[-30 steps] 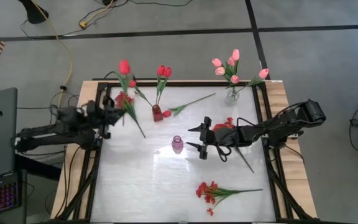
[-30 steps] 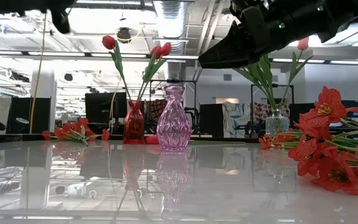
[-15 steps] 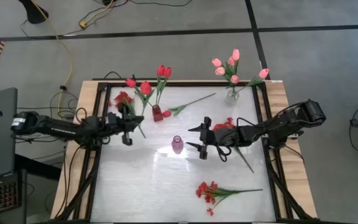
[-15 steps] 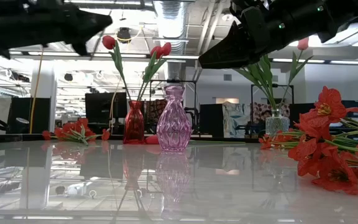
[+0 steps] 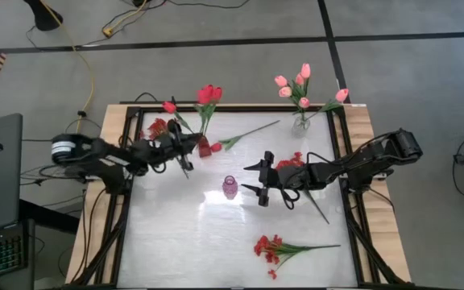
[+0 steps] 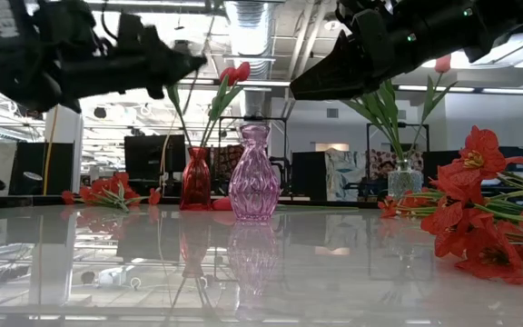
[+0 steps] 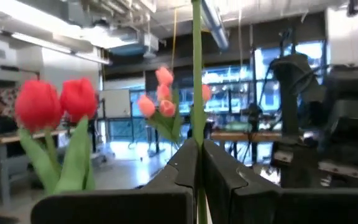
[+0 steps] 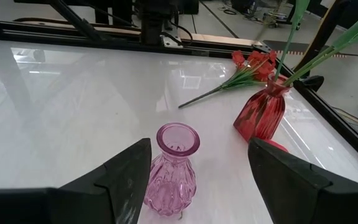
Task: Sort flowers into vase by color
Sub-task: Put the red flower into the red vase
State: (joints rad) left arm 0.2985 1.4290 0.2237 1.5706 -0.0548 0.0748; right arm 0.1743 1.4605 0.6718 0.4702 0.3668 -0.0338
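Observation:
My left gripper (image 5: 187,143) (image 7: 197,152) is shut on a red tulip's green stem (image 7: 197,74), lifted above the table just left of the red vase (image 5: 205,147). That vase holds red tulips (image 5: 211,93) (image 7: 58,102). In the low view the held bloom is out of sight above the picture's top. My right gripper (image 5: 259,179) (image 8: 197,186) hovers open, its fingers pointing toward the empty pink vase (image 5: 229,187) (image 8: 173,168) without touching it. A clear vase (image 5: 300,122) at the far right holds pink tulips (image 5: 300,84). My left gripper pinches the tulip's thin green stem (image 7: 197,127) between its two fingers. The fingers (image 7: 219,168) come level from the table's left and lie across the stem. The stem stands upright, lifted clear, and runs up out of the wrist view.
Red blossom bunches lie near the near edge (image 5: 274,248), at the far left (image 5: 160,127) and under the right arm (image 5: 292,161). One red tulip (image 5: 234,141) lies beside the red vase. Bare white tabletop (image 5: 176,234) is at the near left.
My left gripper has carried the red tulip from near the table's left edge toward the right, up to the red vase, staying shut on the stem. The tulip's bloom has moved from the far left corner toward the vase's own tulips.

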